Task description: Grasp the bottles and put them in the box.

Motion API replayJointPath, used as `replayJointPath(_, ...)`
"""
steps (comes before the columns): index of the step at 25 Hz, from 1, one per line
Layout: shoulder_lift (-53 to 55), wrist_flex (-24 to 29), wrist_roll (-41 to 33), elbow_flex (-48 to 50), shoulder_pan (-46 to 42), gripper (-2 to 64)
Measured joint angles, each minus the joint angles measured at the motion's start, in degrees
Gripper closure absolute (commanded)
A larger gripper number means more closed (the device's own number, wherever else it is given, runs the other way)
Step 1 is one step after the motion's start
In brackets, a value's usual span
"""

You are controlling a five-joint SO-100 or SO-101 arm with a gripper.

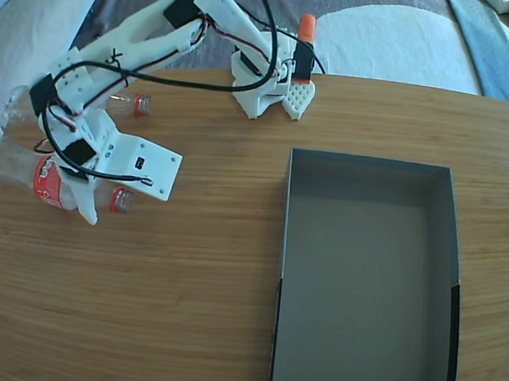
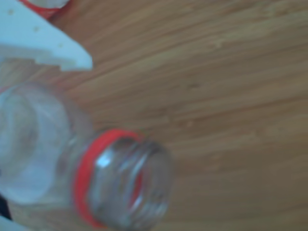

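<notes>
Arm: we see the white arm (image 1: 151, 36) reach from its base at the far edge of the wooden table (image 1: 192, 289) out to the far left.
Gripper: the gripper (image 1: 91, 203) sits over a bottle; its white fingers (image 2: 45, 43) flank the bottle's neck, but they are open and do not clamp it.
Nearer bottle: the bottle (image 1: 58, 184) lies on its side at the left edge, red label under the gripper. In the wrist view its mouth (image 2: 127, 185) appears open, with a red ring below the rim.
Farther bottle: a second bottle (image 1: 128, 104) lies just beyond the arm, partly hidden.
Box: the grey box (image 1: 364, 278) sits on the right, near side, well apart from both bottles.
</notes>
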Motion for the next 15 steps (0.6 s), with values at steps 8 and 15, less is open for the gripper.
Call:
replayJointPath(8, -2.55, -2.37, 0.0, 0.0, -0.7, 14.7)
replayJointPath(15, -2.72, -3.08, 3.52, 0.0, 0.09, 14.9)
